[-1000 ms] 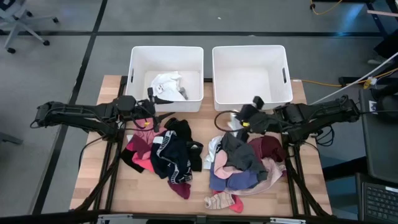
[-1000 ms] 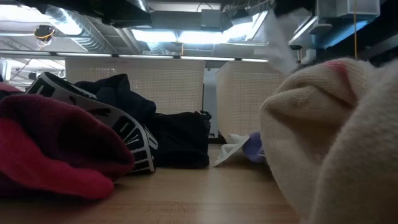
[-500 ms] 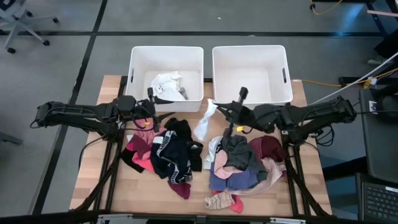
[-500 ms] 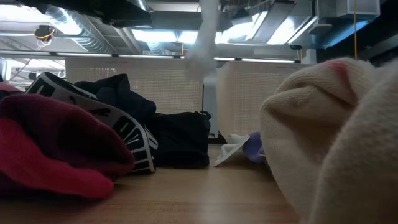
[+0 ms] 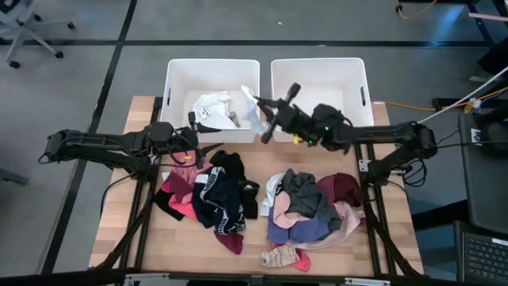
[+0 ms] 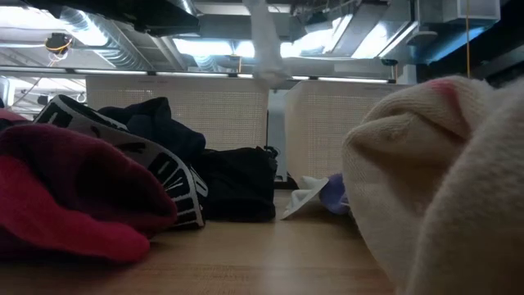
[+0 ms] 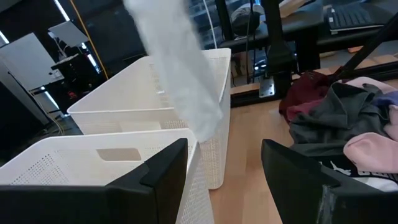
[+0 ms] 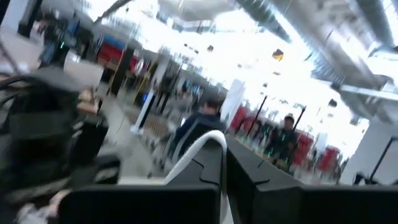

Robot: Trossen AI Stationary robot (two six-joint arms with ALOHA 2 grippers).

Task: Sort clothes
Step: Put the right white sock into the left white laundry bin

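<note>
My right gripper (image 5: 264, 108) is shut on a small white cloth (image 5: 251, 101) and holds it in the air over the right rim of the left white bin (image 5: 171, 87). The same cloth (image 7: 177, 68) shows blurred in the left wrist view and high up in the low view (image 6: 266, 41). My left gripper (image 5: 193, 132) waits open at the near side of the left bin, with nothing between its fingers (image 7: 166, 169). Two heaps of clothes lie on the table, a dark and pink one (image 5: 210, 195) and a grey, maroon and pink one (image 5: 311, 206). My right gripper pinches the white cloth between its two shut fingers; a narrow strip of it (image 8: 200, 147) comes out at their free ends. The fingers reach in from the table's right, tipped a little upward. The cloth is lifted clear of the table and trails loose past the fingertips.
The left bin holds a white garment (image 5: 214, 107). The right white bin (image 5: 317, 67) stands beside it at the table's far edge. Bare wood (image 5: 262, 238) shows between the two heaps. In the low view a cream garment (image 6: 442, 180) fills the right side.
My right gripper, shut throughout, has swung from over the right heap toward the table's left and far edge, up to the left bin, rising and tipping upward. The white cloth has gone with it, lifted clear and swinging.
</note>
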